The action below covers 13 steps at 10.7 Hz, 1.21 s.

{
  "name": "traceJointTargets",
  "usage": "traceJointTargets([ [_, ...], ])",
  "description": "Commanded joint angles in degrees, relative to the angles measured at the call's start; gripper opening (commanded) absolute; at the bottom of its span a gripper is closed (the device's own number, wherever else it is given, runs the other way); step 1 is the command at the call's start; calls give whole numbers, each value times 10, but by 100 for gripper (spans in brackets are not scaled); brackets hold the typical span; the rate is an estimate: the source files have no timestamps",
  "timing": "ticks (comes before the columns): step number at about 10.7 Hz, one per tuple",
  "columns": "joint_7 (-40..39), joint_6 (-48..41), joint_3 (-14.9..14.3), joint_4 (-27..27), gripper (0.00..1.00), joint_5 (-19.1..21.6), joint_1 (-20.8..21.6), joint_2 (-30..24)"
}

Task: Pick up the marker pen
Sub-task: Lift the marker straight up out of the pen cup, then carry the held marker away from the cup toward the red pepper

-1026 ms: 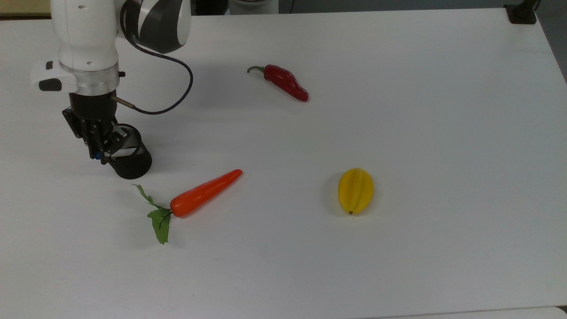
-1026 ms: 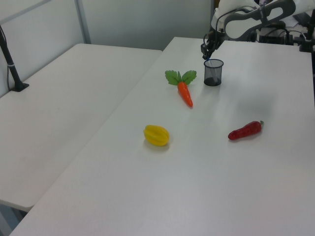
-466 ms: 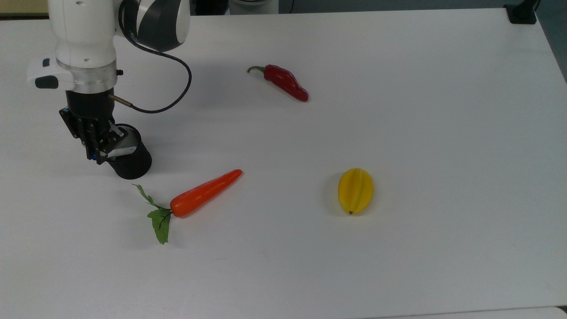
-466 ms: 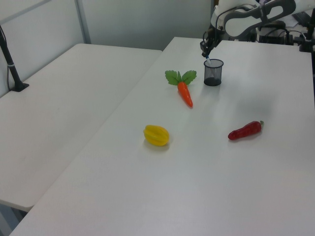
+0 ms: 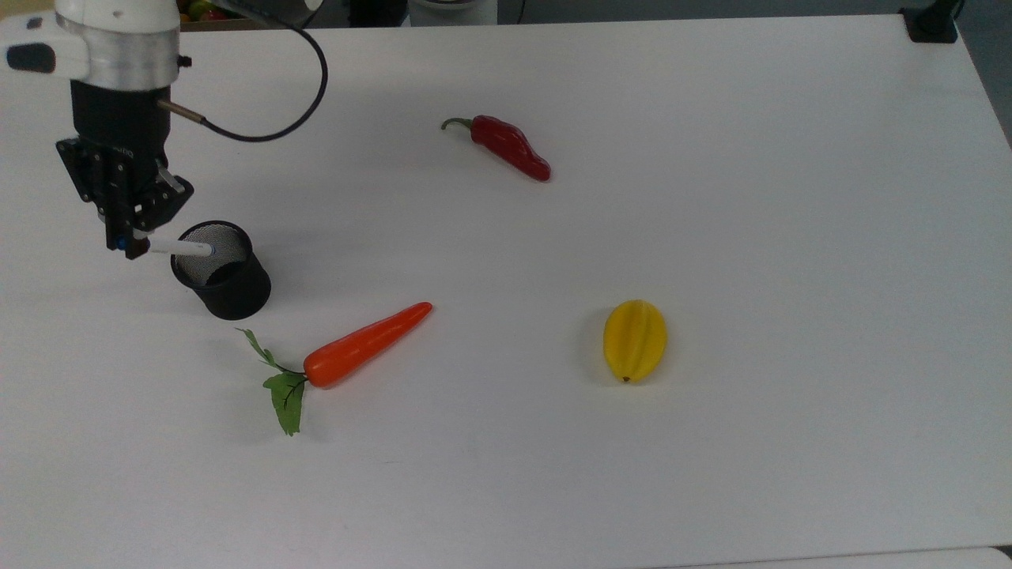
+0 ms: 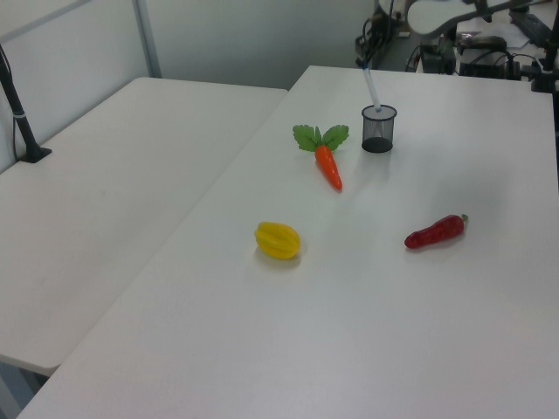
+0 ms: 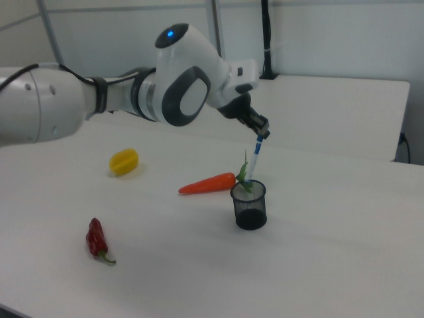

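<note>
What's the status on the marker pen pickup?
Gripper shut on marker pen. Pen raised, lower end at rim of black mesh cup. Nothing in the way.

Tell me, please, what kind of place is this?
Probably a robotics lab or test room. A robot arm works over a plain white table holding toy food: a carrot, a chili and a yellow fruit. Its gripper lifts a marker from a mesh cup.

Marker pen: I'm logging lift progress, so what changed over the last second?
The gripper, shut on the marker pen, rose, drawing it most of the way out of the black mesh cup. Cup, carrot, red chili and yellow fruit stayed put.
</note>
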Motion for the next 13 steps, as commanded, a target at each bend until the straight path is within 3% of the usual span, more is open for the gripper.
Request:
traceJointTargets([
  [1, 15, -3, 2, -23, 13, -13, 11, -55],
  [2, 14, -29, 5, -22, 13, -13, 12, -61],
  [9, -23, -275, 13, -30, 13, -14, 146, -68],
  [13, -63, -317, 14, -40, 14, -7, 207, -39],
])
